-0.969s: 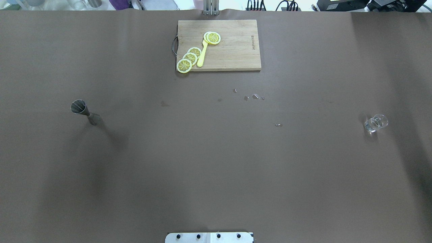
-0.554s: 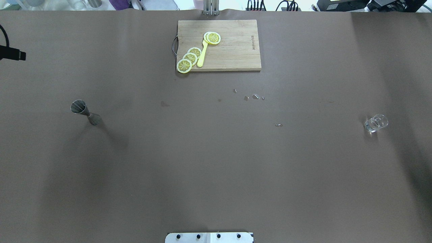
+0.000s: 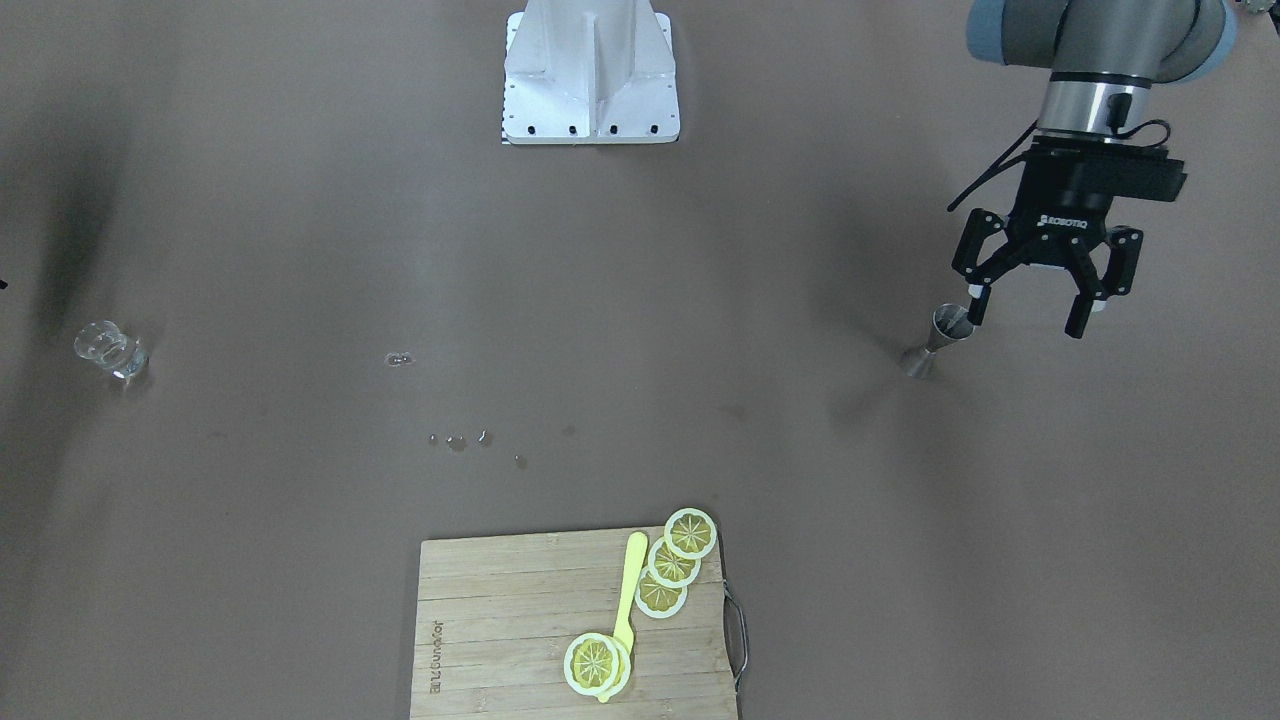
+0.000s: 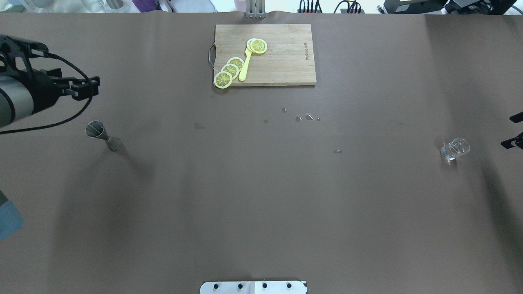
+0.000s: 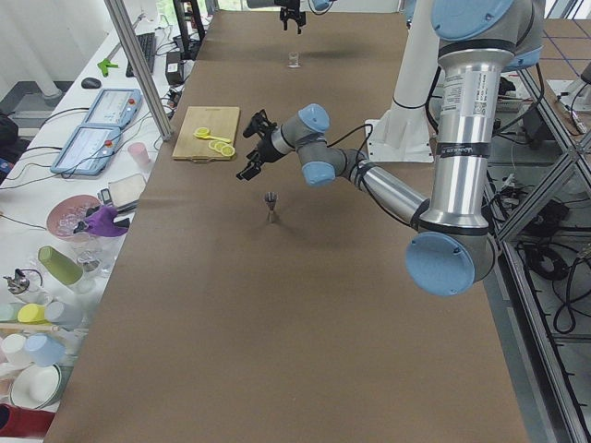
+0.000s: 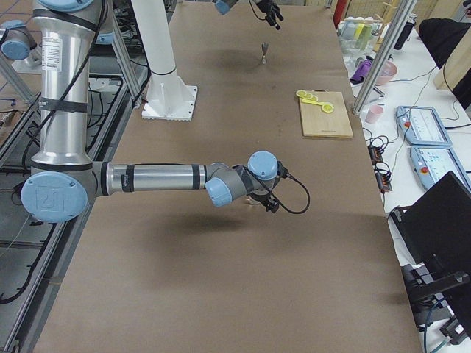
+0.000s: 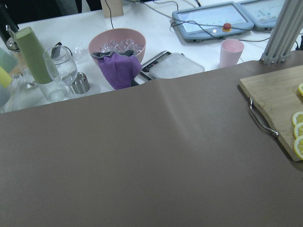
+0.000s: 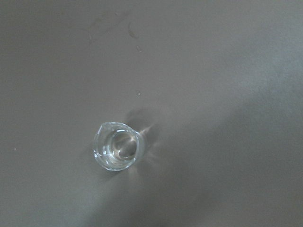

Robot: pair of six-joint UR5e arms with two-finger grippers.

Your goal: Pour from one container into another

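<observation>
Standing upright on the brown table (image 4: 261,212), the steel jigger (image 4: 104,136) is on the robot's left side, its wider cone open to the top. The clear glass (image 4: 454,148) stands far away on the right side, also upright. In the right wrist view it is seen from above and nothing touches it.

The left gripper (image 3: 1027,315) hangs in the air near the jigger, with its two fingers spread apart and holding nothing. On its black body the white word "ROBOTIQ" can be read. The right gripper (image 4: 510,130) shows only at the edge of the overhead view, beside the glass but apart from it. Its two black tips are separated.

Between the two vessels some small water drops (image 4: 309,117) lie on the table. At the far edge lies a wooden cutting board (image 4: 282,61) with a metal handle. It carries lemon slices (image 4: 231,69) and a yellow plastic utensil (image 4: 244,69). A small brand mark is printed on the board, but I cannot read it surely.
</observation>
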